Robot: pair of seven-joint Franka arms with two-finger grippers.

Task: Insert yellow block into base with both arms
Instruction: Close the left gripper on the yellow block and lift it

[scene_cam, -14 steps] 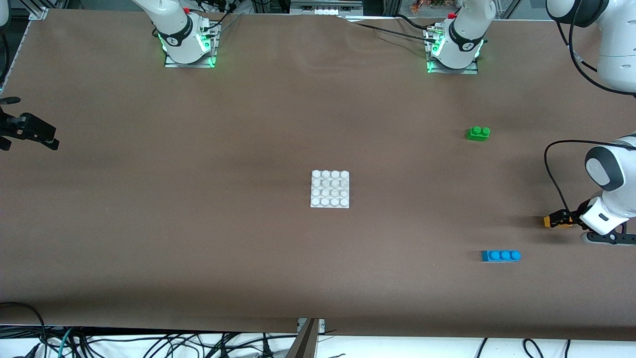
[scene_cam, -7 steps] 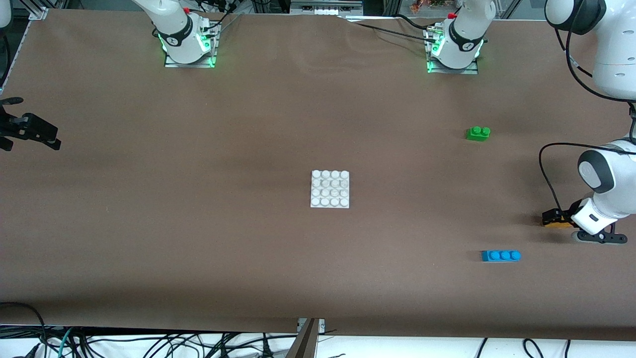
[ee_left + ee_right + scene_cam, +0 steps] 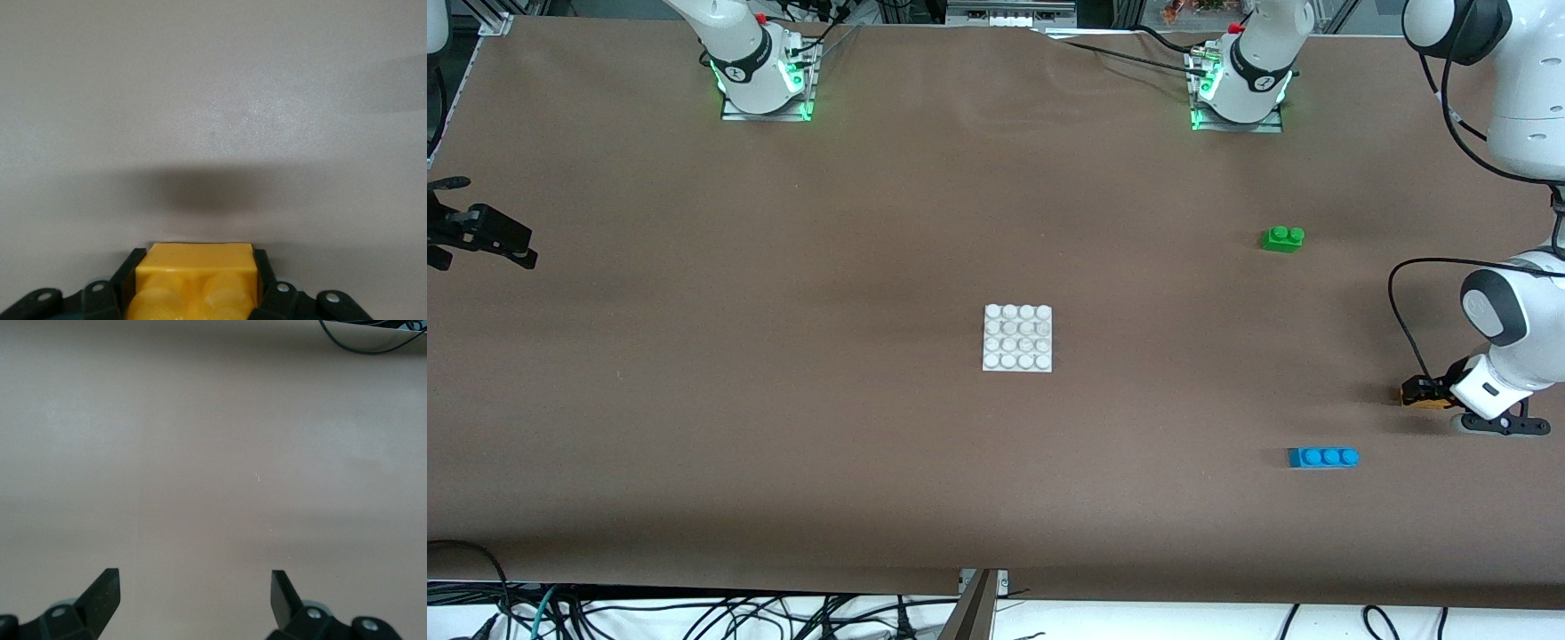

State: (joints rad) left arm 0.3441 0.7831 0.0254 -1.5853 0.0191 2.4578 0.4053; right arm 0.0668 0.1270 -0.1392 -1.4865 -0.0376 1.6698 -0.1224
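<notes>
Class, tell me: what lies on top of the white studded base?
Nothing: all studs of the base show bare. The yellow block sits between the left gripper's fingers, toward the left arm's end.

Glossy white jointed arms (image 3: 1516, 338) with dark grey joint bands and looping black cables; bases (image 3: 765, 84) glow green; black two-finger grippers, the right gripper (image 3: 193, 593) showing silver screws

You are looking at a brown tabletop (image 3: 783, 400) carrying the base (image 3: 1017, 338), a green brick (image 3: 1282, 238) and a blue brick (image 3: 1322, 457).
</notes>
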